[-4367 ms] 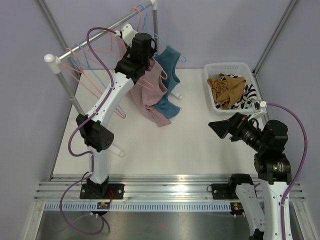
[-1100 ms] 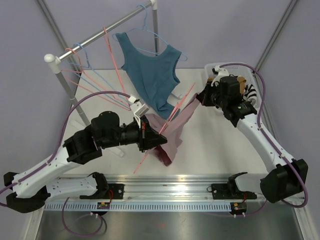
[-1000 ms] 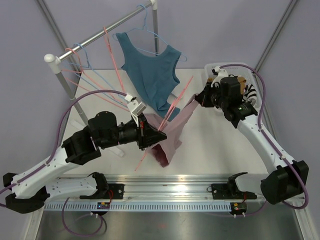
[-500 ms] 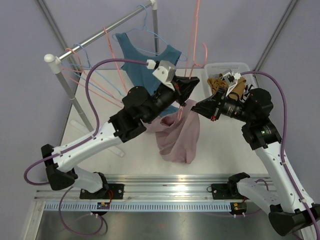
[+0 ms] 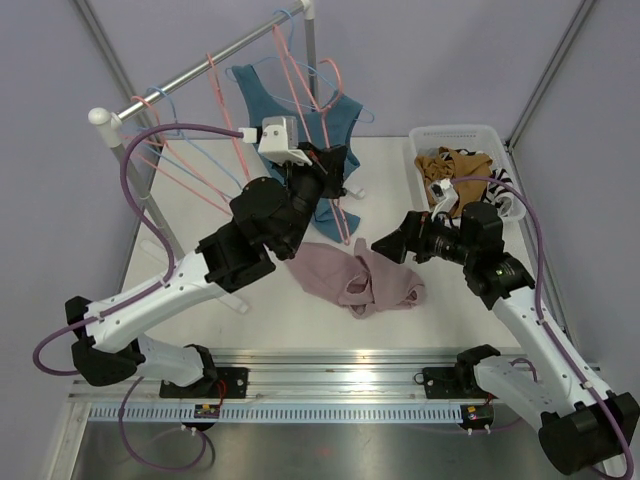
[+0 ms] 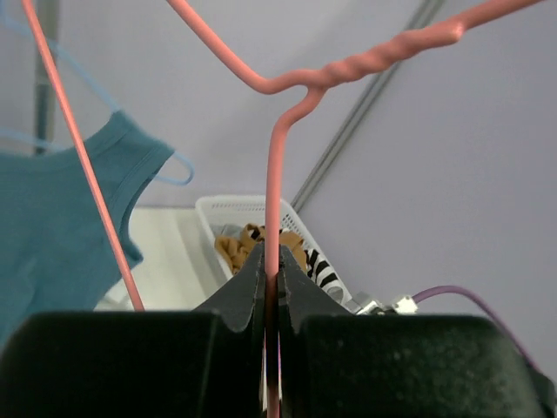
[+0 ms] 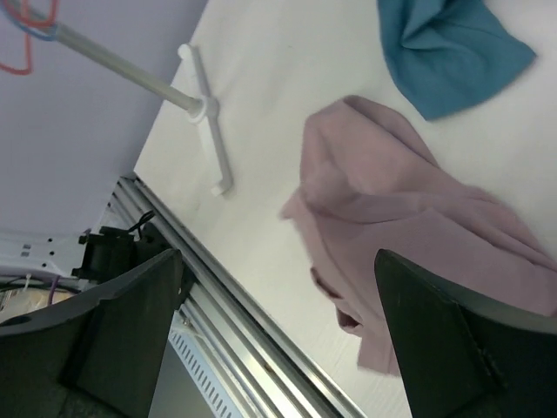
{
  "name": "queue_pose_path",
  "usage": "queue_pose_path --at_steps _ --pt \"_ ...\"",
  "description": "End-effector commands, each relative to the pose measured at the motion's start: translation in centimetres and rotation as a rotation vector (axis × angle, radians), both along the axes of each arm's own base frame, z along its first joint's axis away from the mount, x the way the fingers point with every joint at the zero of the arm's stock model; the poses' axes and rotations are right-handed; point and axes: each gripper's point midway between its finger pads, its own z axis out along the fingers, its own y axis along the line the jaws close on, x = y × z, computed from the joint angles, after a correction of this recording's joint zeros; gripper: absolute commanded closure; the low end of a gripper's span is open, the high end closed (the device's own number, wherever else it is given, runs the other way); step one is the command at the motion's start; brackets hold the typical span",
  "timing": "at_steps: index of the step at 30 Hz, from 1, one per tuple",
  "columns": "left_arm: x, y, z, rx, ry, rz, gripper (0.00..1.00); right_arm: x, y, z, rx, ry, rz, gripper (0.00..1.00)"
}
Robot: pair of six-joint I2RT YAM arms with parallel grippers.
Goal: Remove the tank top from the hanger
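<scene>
"Tank top: where did we find it?"

"We found it off the hanger, lying in a crumpled pink heap on the table, between the two arms and nearer the right one."

"And what did we make of the left gripper?"

"We saw its fingers pinched tight on the straight pink wire of the hanger, just below the twisted neck. It held the bare hanger up in the air, close to the teal top that hung from the rail."

"Did we note the right gripper?"

"We did. Its fingers stood wide apart with nothing between them, and it hung above the right edge of the pink heap. From the wrist view we looked down past both fingers onto the cloth, which lay flat below. We could tell that no finger touched it."

"Anything else nearby?"

"We saw a white basket of clothes at the far right of the table, well apart from the heap."
</scene>
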Motion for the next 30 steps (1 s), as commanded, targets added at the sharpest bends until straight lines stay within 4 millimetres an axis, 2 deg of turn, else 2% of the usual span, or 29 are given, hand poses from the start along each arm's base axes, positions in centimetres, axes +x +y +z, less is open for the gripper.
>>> queue_pose_path --at_steps 1,4,6,9,12,13,14,16,17,18,20,21,23,24,27,30 --pt "0.5 3.1 -1.3 -0.117 0.119 0.147 1.00 1.6 -1.4 0.9 -0.033 -0.074 -0.124 0.00" --pt "1.0 3.1 -2.8 -0.127 0.184 0.139 1.00 2.0 -2.0 1.1 -0.056 -0.078 -0.167 0.01" --pt "1.7 3.1 -4.6 -0.173 0.276 0.115 1.00 2.1 -2.1 1.0 -0.063 -0.072 -0.176 0.01" --pt "3.5 3.7 -5.2 -0.231 0.318 0.100 1.00 2.2 -2.0 0.9 -0.062 -0.057 -0.175 0.00" --pt "6.2 4.8 -4.9 -0.246 0.332 0.131 1.00 2.1 -1.8 0.8 -0.054 -0.046 -0.164 0.01" --pt "7.3 5.9 -3.3 -0.272 0.315 0.142 1.00 2.1 -1.8 0.8 -0.051 -0.045 -0.160 0.01" --pt "8.5 5.6 -4.3 -0.258 0.350 0.153 1.00 2.1 -1.7 0.7 -0.051 -0.042 -0.159 0.01" --pt "11.1 7.2 -3.5 -0.288 0.354 0.180 1.00 2.3 -1.8 0.5 -0.060 -0.041 -0.164 0.00" --pt "11.2 6.8 -3.3 -0.292 0.360 0.170 1.00 2.3 -1.9 0.4 -0.063 -0.041 -0.166 0.00" --pt "12.4 8.0 -3.0 -0.306 0.360 0.199 1.00 2.4 -1.8 0.4 -0.064 -0.043 -0.166 0.00" --pt "13.5 8.7 -2.2 -0.341 0.369 0.200 1.00 2.4 -1.7 0.0 -0.065 -0.034 -0.162 0.00" --pt "14.4 8.7 -2.8 -0.338 0.380 0.214 1.00 2.5 -1.7 -0.1 -0.065 -0.032 -0.162 0.01" --pt "15.7 10.1 -2.2 -0.362 0.371 0.248 1.00 2.4 -1.6 -0.2 -0.061 -0.028 -0.154 0.01" --pt "16.6 10.5 -2.8 -0.365 0.385 0.253 1.00 2.5 -1.6 -0.3 -0.063 -0.029 -0.153 0.01" --pt "17.6 11.9 -2.6 -0.404 0.378 0.278 1.00 2.3 -1.5 -0.6 -0.072 -0.023 -0.141 0.01" --pt "18.7 12.6 -3.3 -0.426 0.396 0.284 1.00 2.3 -1.3 -0.9 -0.075 -0.017 -0.126 0.00"
